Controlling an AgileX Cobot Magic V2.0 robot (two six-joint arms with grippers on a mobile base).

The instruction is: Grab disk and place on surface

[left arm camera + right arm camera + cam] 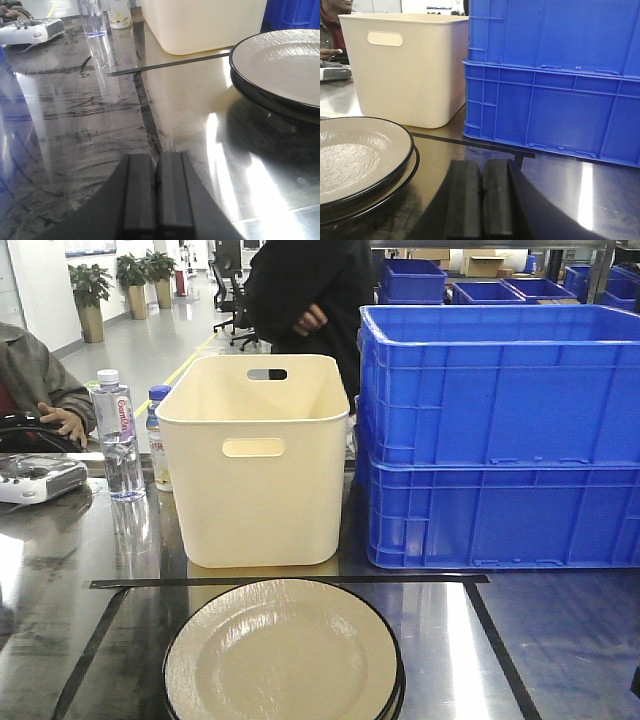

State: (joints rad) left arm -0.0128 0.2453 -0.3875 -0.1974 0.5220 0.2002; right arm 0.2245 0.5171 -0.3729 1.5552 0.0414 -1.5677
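Observation:
The disk is a beige plate with a black rim, topping a short stack at the front middle of the surface, inside the black tape rectangle. The left wrist view has the disk at the upper right, well clear of my left gripper, which is shut and empty well above the surface. In the right wrist view the disk lies at the left, and my right gripper is shut with nothing in it, a short way to the disk's right. Neither gripper shows in the front view.
A cream plastic bin stands just behind the plates, beside two stacked blue crates on the right. Water bottles and a white controller sit at the left. One person sits at the left edge; another stands behind the bin.

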